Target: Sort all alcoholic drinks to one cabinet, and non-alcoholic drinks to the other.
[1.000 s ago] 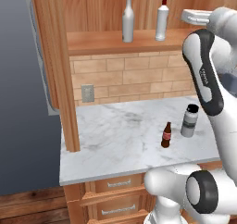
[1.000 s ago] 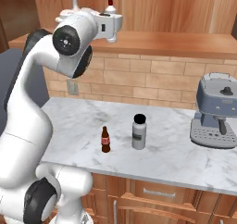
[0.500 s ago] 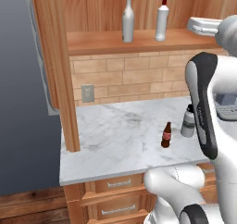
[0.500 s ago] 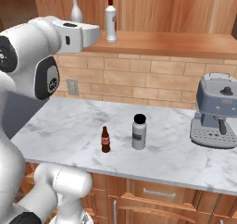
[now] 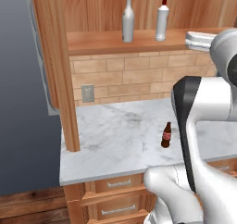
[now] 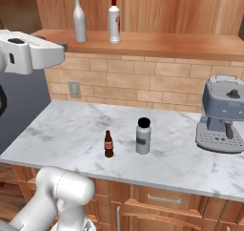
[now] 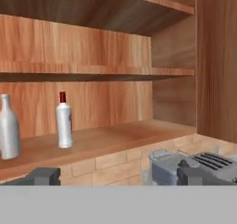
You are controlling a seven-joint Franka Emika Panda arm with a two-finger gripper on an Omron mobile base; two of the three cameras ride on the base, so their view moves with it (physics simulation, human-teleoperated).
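Cabinet [image 6: 157, 41]: open; its bottom shelf holds the silver-grey bottle [image 6: 79, 19] and the white red-capped bottle [image 6: 114, 20], upright, side by side.
Cola bottle [image 6: 108, 144]: upright on the marble counter [image 6: 62, 130], beside the short grey bottle [image 6: 143, 136].
Gripper [image 7: 118, 176]: jaws spread wide, empty.
Change: arm has swung away from the shelf bottles.

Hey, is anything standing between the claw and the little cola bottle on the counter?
Nothing visible blocks it. The claw is open, up at cabinet-shelf height, and the cola bottle stands on the marble counter below. The short black-capped bottle stands beside it, apart from it.
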